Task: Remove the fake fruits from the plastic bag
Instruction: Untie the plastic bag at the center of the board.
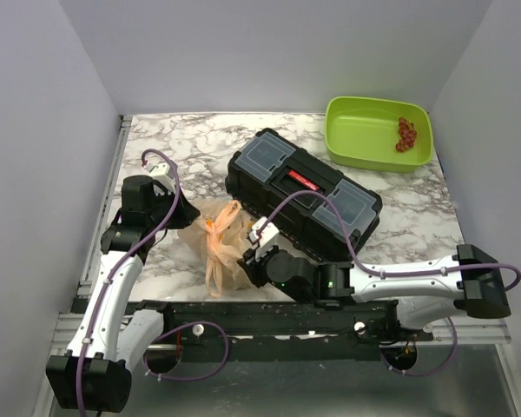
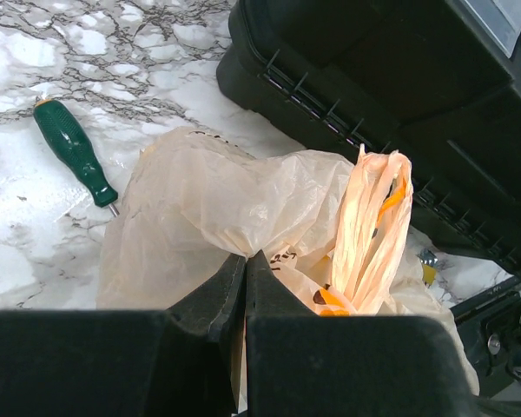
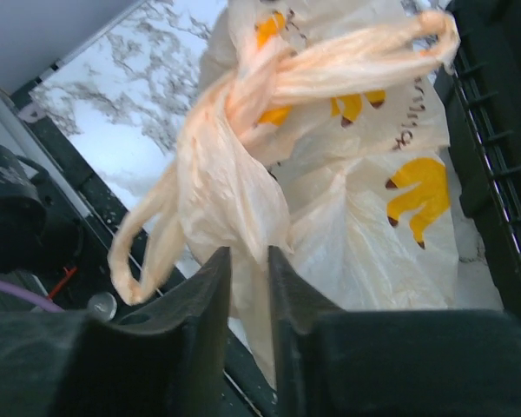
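Marbled bench [image 1: 182, 143] bearing a black toolbox [image 1: 304, 191], our landmark, set askew near the middle. Beyond the toolbox's far right end sits a lime tub [image 1: 356, 130]. Against the toolbox's near left side lies the plastic bag [image 1: 210, 239]. Its handles are twisted into a knot [image 3: 243, 95], so we judge the mouth closed and the fake fruits, none of them visible, to be inside.

The left gripper [image 2: 246, 259], on the bag's side away from the toolbox, has its jaws fully closed on a fold of the bag's body. We read this as an anchor, pinning the film so that the other arm can work the knot. The right gripper [image 3: 249, 254], in front of the toolbox's near face, has its jaws a little apart, with the knotted handle film hanging in the gap — not visibly pinched.

Left of the toolbox, past the bag, a green-handled screwdriver [image 2: 74, 152] lies flat. Smallest — the red grapes [image 1: 406, 135] in the tub.
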`<move>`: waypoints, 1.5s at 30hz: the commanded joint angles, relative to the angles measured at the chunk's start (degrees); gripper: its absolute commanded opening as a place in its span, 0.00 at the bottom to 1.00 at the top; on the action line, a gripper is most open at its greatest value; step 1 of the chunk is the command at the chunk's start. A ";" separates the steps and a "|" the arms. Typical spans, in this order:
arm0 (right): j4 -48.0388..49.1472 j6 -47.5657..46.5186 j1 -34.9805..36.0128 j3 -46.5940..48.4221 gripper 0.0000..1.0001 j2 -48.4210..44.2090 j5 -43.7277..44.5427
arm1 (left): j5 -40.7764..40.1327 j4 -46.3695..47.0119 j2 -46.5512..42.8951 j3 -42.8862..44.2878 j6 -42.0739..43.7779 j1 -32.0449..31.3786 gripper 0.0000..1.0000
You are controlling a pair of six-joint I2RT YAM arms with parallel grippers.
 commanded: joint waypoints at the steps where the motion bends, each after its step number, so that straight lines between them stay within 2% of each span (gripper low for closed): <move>1: -0.82 -3.33 0.47 6.25 0.30 2.73 -1.40 | 1.54 2.31 -0.51 -0.70 0.57 0.42 0.00; 7: -3.68 -8.86 0.47 16.01 0.49 9.88 -0.74 | 1.82 2.33 -0.87 -0.45 0.58 0.51 0.00; 10: -5.77 -9.54 0.47 20.42 0.51 14.04 1.10 | 1.85 2.45 -1.06 -0.60 0.57 0.60 0.00; 13: -5.82 -10.55 0.43 22.61 0.58 17.13 1.71 | 2.83 2.59 -1.07 -0.67 0.48 0.60 0.00; 19: -9.09 -10.11 0.47 26.11 0.58 22.69 6.28 | 3.21 2.61 -1.40 -0.85 0.45 0.56 0.00; 27: -9.78 -8.54 0.43 23.97 0.44 22.58 10.81 | 2.68 2.57 -1.85 -0.67 0.47 0.66 0.00; 29: -10.14 -7.84 0.46 23.10 0.36 21.63 11.74 | 1.97 2.40 -1.81 -0.71 0.43 0.67 0.00; 34: -8.12 -7.49 0.43 18.54 0.23 17.77 11.81 | 0.93 2.35 -1.77 -0.62 -0.31 1.03 0.00; 40: -7.53 -6.65 0.42 13.36 0.02 12.55 11.46 | 0.67 2.22 -1.19 -0.53 -0.40 1.27 0.00; 45: -7.76 -3.69 0.47 8.01 0.01 6.52 9.52 | 0.23 2.00 -0.48 -0.16 -0.49 1.70 0.00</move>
